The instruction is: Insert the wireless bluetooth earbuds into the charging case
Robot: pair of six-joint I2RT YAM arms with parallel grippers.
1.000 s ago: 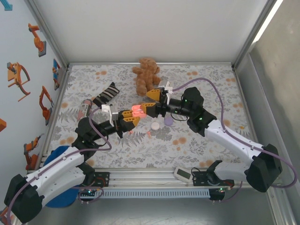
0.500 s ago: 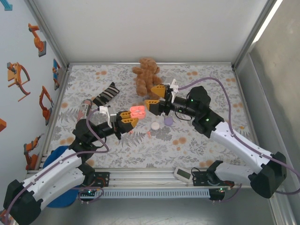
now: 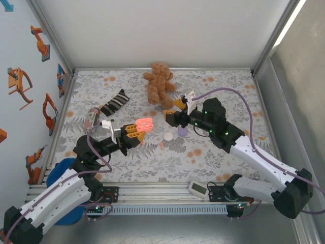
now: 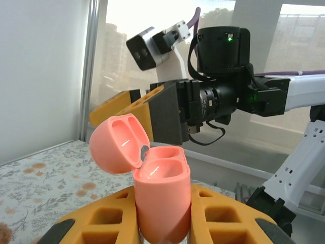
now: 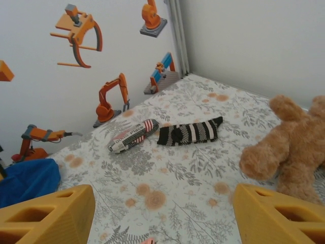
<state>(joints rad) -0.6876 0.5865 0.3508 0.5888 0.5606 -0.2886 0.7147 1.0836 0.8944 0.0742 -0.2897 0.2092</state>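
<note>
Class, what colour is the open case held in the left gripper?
The case is salmon pink; the left wrist view shows it best.

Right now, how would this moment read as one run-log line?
left jaws: shut on pink case | case lid: open, wells empty | right jaws: open, empty, near teddy bear

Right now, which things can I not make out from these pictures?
- Wells of the pink charging case: in the left wrist view its own rim hides their bottoms; from the top, too small.
- Pink speck: right wrist view, cut off by the bottom edge.
- White piece and lilac piece on the mat: top view, too small to tell bud from case.
</note>
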